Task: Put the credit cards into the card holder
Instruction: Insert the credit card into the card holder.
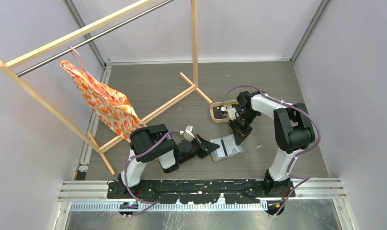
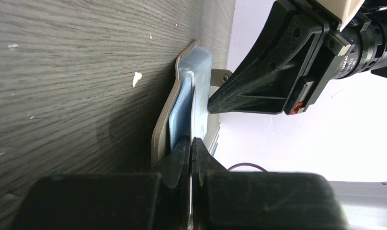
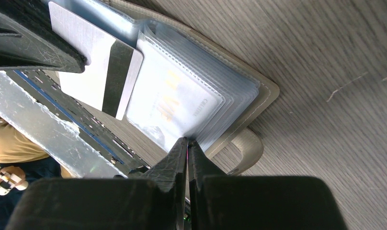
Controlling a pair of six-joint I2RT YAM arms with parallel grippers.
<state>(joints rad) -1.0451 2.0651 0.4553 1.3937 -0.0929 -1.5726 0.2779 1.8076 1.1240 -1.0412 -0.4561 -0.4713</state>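
Note:
The grey card holder [image 1: 228,146] lies open on the table, its clear sleeves [image 3: 182,96] fanned out. My left gripper [image 1: 212,146] comes in low from the left, shut on a white credit card [image 3: 93,57] with a black stripe. The card lies flat over the sleeves' left side. In the left wrist view only a thin sliver shows between the shut jaws [image 2: 191,140], with the holder [image 2: 162,129] seen edge-on. My right gripper [image 3: 187,141] reaches down from the far side, pinched shut on the edge of the sleeves.
An oval wood-rimmed tray [image 1: 213,114] with small items stands just behind the holder. A wooden clothes rack [image 1: 195,48] with an orange patterned bag [image 1: 103,103] fills the left and back.

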